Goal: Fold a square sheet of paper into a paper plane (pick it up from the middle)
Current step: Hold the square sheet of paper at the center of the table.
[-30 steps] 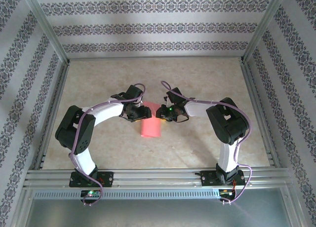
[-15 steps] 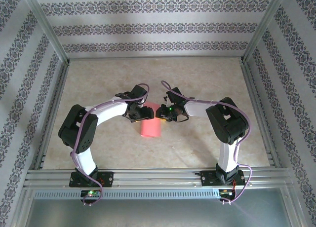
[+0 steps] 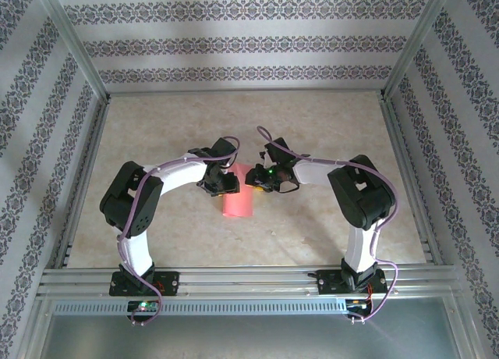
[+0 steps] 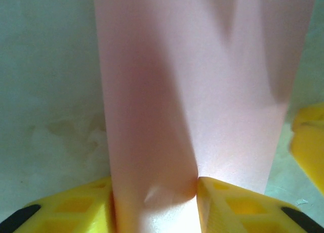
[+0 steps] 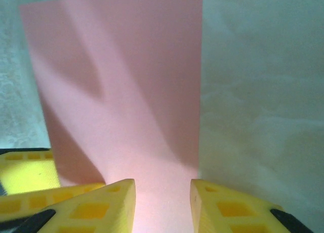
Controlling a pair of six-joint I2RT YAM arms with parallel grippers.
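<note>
left end effector (image 3: 221, 183) has moved in onto the paper (image 3: 236, 200), which lies mid-surface (image 3: 312, 125); jaws half closed astride a buckled ridge, grip unclear. right end effector (image 3: 261, 181) part open over the paper, seemingly holding nothing. paper looks thin, limp and easily creased, so pinch the raised middle lightly.

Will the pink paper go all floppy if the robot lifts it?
Probably floppy: the pink paper puckers between the left hand's fingers. Likely very light, since it looks thin. Pushed, it might slide or crumple.
</note>
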